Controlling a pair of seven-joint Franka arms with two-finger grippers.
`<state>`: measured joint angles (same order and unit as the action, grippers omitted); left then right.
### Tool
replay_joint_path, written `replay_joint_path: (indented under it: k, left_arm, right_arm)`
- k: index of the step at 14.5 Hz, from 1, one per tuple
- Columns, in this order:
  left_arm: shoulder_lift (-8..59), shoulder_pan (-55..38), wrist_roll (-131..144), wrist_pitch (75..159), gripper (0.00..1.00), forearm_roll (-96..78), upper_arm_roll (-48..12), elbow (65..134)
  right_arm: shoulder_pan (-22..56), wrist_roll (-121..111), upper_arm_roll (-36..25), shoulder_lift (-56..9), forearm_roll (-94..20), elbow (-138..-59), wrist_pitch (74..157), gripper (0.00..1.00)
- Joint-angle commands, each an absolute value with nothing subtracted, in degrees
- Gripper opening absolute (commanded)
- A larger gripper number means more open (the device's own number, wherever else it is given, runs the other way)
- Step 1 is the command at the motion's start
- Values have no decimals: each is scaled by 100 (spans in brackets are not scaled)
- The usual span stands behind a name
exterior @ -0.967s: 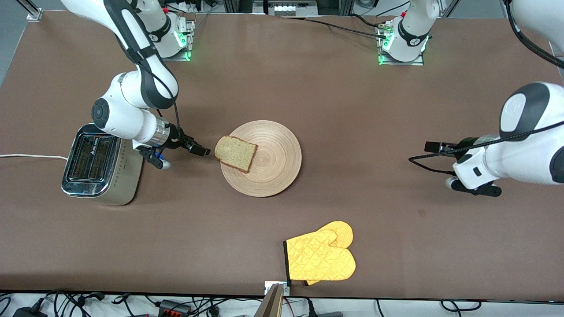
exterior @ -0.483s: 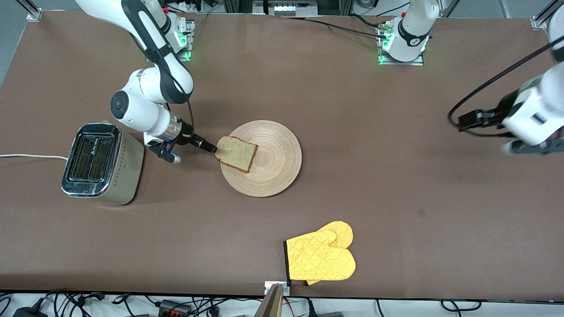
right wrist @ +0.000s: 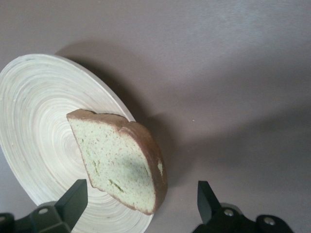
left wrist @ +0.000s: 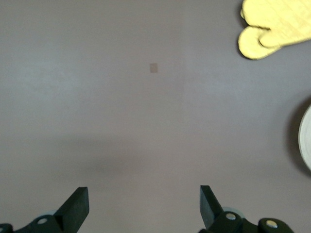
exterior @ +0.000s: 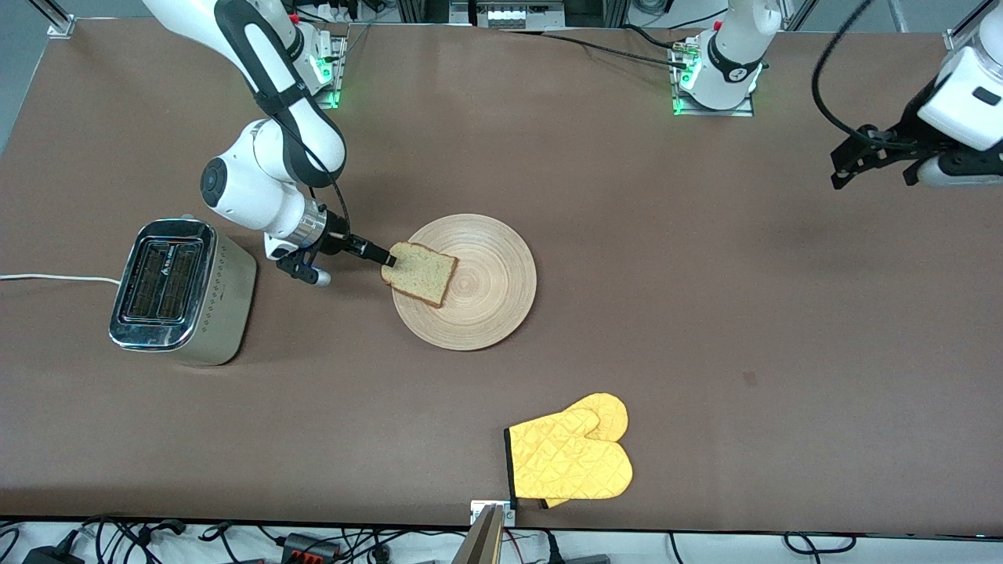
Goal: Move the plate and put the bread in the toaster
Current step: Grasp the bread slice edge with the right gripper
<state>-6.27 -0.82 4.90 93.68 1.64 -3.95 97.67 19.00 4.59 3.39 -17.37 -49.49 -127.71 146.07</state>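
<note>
Right gripper (exterior: 382, 255), open and empty at the bread (exterior: 420, 272), should straddle the crust squarely; left gripper (exterior: 874, 157) waits open, empty.

Robotics lab: brown-covered bench (exterior: 627, 235), bolted arm bases (exterior: 713, 98), aluminium framing, cables along edge.

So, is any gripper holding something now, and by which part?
Nothing is held. The right gripper is open at the bread's crust edge; the left gripper is open over the table.
</note>
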Motion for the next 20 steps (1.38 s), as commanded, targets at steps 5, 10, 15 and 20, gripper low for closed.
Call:
replay_joint_path:
  k: [5, 10, 15, 20]
  left_arm:
    - [-378, -70, 35, 9281, 100, 281, -352, 9554]
    - [-369, -62, 44, 9272, 100, 290, -316, 9554]
    - [-369, -70, 88, 9272, 100, 281, -316, 9554]
    - [-343, -79, 105, 9272, 100, 273, -316, 9554]
  right_arm:
    - [1951, -1222, 334, -2065, -6363, -12858, 14950, 100]
    - [2004, -1204, 343, -2074, -6670, -12832, 15047, 100]
    - [2144, -1248, 343, -2179, -6969, -12797, 15230, 100]
    - [2188, -1301, 343, -2180, -6987, -12797, 15337, 74]
